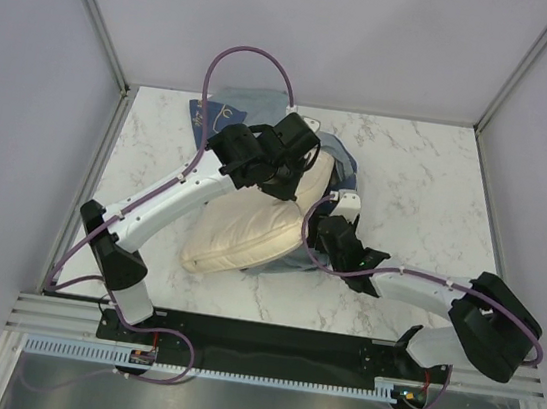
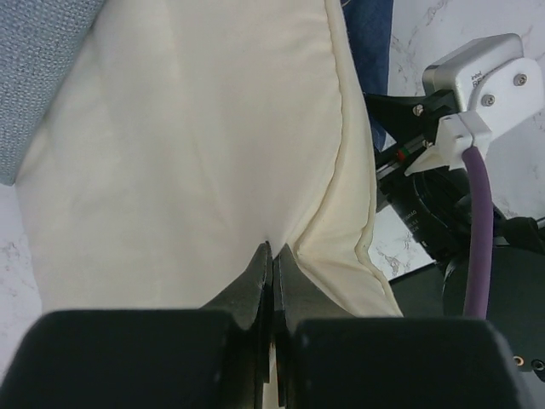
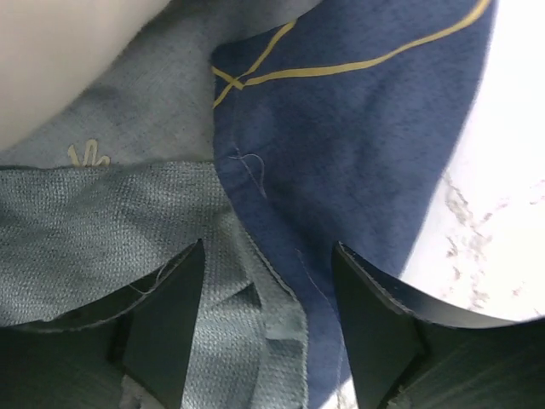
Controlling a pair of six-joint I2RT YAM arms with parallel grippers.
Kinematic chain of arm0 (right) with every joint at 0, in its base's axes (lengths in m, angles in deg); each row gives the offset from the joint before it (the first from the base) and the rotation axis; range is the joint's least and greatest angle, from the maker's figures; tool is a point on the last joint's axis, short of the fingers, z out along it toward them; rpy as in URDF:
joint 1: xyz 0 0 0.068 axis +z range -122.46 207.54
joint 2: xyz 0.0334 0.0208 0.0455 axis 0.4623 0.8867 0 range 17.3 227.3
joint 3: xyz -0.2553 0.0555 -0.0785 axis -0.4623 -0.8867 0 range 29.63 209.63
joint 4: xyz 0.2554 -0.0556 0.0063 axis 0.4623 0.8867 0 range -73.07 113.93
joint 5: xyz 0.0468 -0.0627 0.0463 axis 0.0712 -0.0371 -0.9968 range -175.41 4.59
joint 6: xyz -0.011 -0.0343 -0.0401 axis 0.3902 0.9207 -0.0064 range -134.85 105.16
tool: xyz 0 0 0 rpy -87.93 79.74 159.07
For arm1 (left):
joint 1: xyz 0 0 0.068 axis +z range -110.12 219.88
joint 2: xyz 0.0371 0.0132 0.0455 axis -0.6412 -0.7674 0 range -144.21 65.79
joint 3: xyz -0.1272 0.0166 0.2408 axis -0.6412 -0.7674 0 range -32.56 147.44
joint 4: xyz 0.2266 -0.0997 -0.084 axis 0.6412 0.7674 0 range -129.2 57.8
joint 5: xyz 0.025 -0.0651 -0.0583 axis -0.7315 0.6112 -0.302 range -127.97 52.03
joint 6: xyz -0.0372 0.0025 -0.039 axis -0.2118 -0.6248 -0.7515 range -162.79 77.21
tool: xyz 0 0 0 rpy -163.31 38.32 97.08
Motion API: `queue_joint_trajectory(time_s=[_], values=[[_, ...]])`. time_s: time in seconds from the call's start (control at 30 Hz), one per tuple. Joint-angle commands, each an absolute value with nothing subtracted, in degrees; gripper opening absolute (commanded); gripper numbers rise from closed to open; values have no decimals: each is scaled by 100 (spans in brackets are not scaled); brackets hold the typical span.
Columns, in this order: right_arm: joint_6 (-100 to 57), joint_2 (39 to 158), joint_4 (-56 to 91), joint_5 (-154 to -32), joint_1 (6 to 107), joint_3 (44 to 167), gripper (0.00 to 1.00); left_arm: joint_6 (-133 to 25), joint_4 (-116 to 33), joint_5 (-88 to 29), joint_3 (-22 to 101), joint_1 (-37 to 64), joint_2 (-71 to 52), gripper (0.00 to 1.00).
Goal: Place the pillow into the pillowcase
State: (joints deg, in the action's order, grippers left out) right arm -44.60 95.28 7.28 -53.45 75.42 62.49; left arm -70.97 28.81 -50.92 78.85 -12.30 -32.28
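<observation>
A plump cream rectangular fabric pillow (image 1: pixel 249 237) lies slantwise at the middle of the white marbled tabletop (image 1: pixel 425 204). Its near-left end is bare, and its far-right end sits in the mouth of the floppy denim-blue cloth pillowcase (image 1: pixel 344 165) with yellow outlines. The rest of the pillowcase is bunched toward the far edge behind the left arm.

The left pincer (image 2: pixel 272 256) is over the pillow's far half. Its jaws are pressed tight together, and the tips nip a pucker of the cream fabric, with creases running out from that spot just beside the piped seam.

The right pincer (image 3: pixel 268 247) is at the pillow's right side, low over the pillowcase. Its jaws stand wide apart and grip nothing. The pillowcase's hemmed edge, lighter grey-blue inside and dark blue outside, lies between them, and the pillow shows at the upper left of the right wrist view.
</observation>
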Motion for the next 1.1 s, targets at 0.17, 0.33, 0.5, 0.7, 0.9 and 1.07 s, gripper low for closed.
queue_joint_trajectory(time_s=[0.17,0.33,0.5,0.7,0.9,1.07], values=[[-4429,10132,155,-5509,7509,6426,60,-6880,2567,-4966,7967,-1119,-2852,2],[-4578,10212,322,-5386,7395,6426,39,-6854,2575,-4957,7941,-1074,-2852,2],[-4833,9940,471,-5360,7210,6286,1,-6871,2567,-4966,7897,-1013,-2878,2],[-5507,8351,463,-5561,7017,5488,0,-6854,2549,-4975,7897,-969,-2993,2],[-6720,6522,2232,-4921,6893,5143,0,-6889,2514,-5054,7932,-925,-3168,2],[-7856,6134,3712,-4428,6876,5204,14,-6933,2470,-5072,7932,-907,-3318,2]])
